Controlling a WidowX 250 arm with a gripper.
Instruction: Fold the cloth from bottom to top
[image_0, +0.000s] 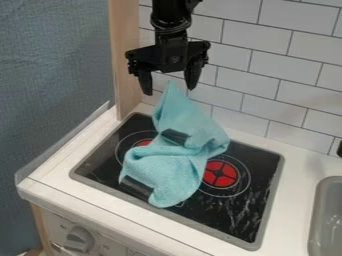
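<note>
Turquoise is the cloth (170, 165) which lies below my jaws, crumpled on the black stove top (100, 165). My gripper (169, 90) hangs down with its fingers wide apart, and I hold nothing between them. One peak of the cloth rises toward me, and its tip is seen between my two fingertips; whether it touches me, I cannot tell. The rest of the cloth spreads lower, to the camera's side of me, in folds. On it are two dark patches, one (176, 136) under my jaws and one (137, 188) at the lower edge, farther from me. Below me there is also a red burner (220, 173), partly covered by the cloth. Behind me stands the white tiled wall (267, 75). Well apart from my jaws, low at the picture's right, is a grey sink (324, 215).
</note>
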